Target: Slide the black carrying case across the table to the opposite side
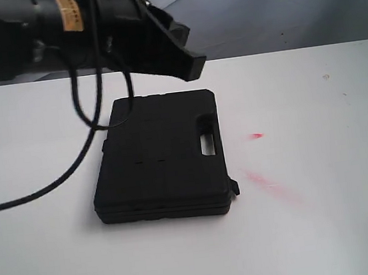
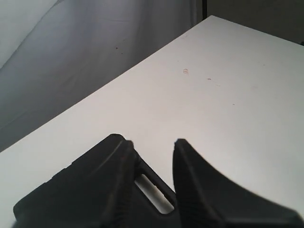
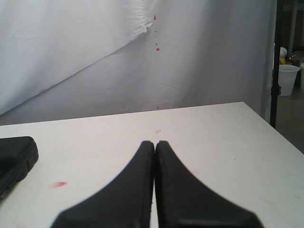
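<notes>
Checker: case [image 1: 159, 157] position?
Me: flat on table [image 1: 329, 227], left of centre, handle slot facing the red smears [image 1: 270, 182]. Left end effector [image 2: 154, 142] hangs over its far edge, fingers parted, gripping nothing. Right end effector [image 3: 154, 142] clenched empty, apart from case.

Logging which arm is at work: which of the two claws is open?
The left claw: its fingers stand apart, high above the black case. The right claw has its fingers pressed together, with the case off to its side.
</notes>
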Robot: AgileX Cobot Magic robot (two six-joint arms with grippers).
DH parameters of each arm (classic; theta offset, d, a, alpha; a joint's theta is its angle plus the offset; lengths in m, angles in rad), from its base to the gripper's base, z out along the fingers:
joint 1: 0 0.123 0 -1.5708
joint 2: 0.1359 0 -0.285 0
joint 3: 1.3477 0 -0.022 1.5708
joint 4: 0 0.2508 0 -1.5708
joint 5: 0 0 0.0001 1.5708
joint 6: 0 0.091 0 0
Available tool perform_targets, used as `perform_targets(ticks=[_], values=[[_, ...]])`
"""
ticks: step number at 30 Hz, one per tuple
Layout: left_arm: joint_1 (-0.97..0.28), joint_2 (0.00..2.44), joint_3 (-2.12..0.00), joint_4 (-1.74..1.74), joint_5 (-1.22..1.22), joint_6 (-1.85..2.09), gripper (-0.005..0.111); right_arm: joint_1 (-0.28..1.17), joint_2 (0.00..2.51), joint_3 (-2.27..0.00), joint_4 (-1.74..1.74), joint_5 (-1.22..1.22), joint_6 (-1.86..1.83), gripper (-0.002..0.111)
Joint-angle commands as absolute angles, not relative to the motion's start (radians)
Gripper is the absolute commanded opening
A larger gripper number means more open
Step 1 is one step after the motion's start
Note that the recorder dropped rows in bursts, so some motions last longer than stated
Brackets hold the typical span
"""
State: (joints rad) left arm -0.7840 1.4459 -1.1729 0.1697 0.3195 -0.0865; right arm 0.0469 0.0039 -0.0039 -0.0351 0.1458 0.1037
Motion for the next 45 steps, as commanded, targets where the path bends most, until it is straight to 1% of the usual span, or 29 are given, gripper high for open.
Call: perform_targets(ticks=[1,6,11,13,14,20,24,27,32,36,41,45], values=[[-0.789,1.274,-1.033,0.162,0.258,-0.130,0.029,0.049,0.000,0.000,-0.039,0.142,0.106,0.000],[-0.789,1.104,-0.879,0.165,0.255,-0.134,0.029,0.049,0.000,0.000,-0.039,0.142,0.106,0.000],[-0.775,1.008,-0.807,0.184,0.263,-0.160,0.029,0.049,0.000,0.000,-0.039,0.142,0.106,0.000],[-0.721,0.930,-0.768,0.189,0.263,-0.160,0.029,0.049,0.000,0.000,-0.039,0.142,0.106,0.000],[-0.670,0.888,-0.736,0.189,0.263,-0.160,0.029,0.049,0.000,0.000,-0.039,0.142,0.106,0.000],[-0.466,0.723,-0.596,0.189,0.257,-0.160,0.029,0.049,0.000,0.000,-0.039,0.142,0.106,0.000],[-0.370,0.630,-0.509,0.174,0.255,-0.160,0.029,0.049,0.000,0.000,-0.039,0.142,0.106,0.000],[-0.305,0.555,-0.431,0.105,0.192,-0.160,0.029,0.049,0.000,0.000,-0.039,0.142,0.106,0.000],[-0.221,0.433,-0.299,0.061,0.045,-0.157,0.029,0.049,0.000,0.000,-0.039,0.142,0.106,0.000],[-0.180,0.364,-0.215,0.061,0.000,-0.157,0.029,0.049,0.000,0.000,-0.039,0.142,0.106,0.000],[-0.129,0.329,-0.162,0.061,-0.009,-0.157,0.029,0.049,0.000,0.000,-0.039,0.142,0.106,0.000],[-0.084,0.305,-0.123,0.061,-0.105,-0.157,0.029,0.049,0.000,0.000,-0.039,0.142,0.106,0.000]])
